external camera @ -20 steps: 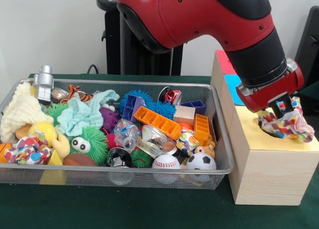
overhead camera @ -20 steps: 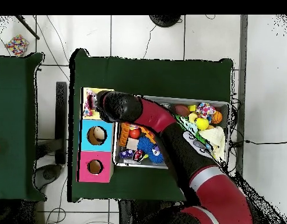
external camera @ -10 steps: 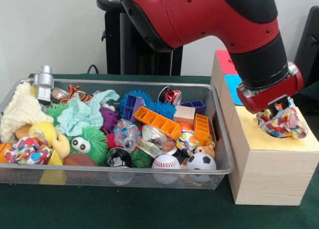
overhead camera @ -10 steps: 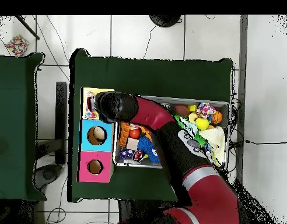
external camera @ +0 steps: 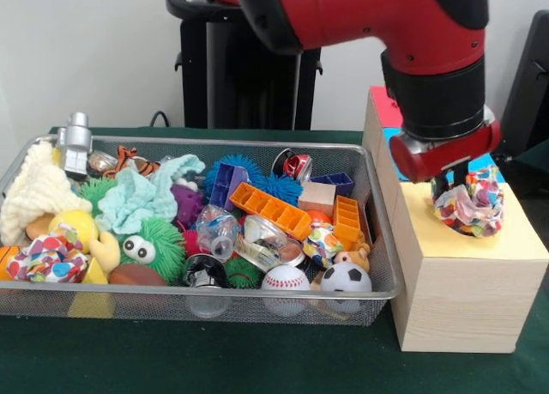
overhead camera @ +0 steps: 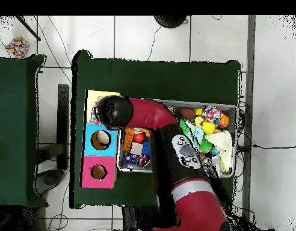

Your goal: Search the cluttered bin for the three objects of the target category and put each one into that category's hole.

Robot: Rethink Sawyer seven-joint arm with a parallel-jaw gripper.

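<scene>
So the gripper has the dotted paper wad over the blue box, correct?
Not the blue box. The front view shows the gripper with the wad over the yellow-topped box; the rest is right.

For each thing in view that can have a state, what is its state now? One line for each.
Claw: over the yellow-topped wooden box; shut on the dotted white paper wad.
Dotted white paper wad: on the yellow top, in the claw.
Second dotted paper wad: lying in the silver wire mesh basket.
</scene>
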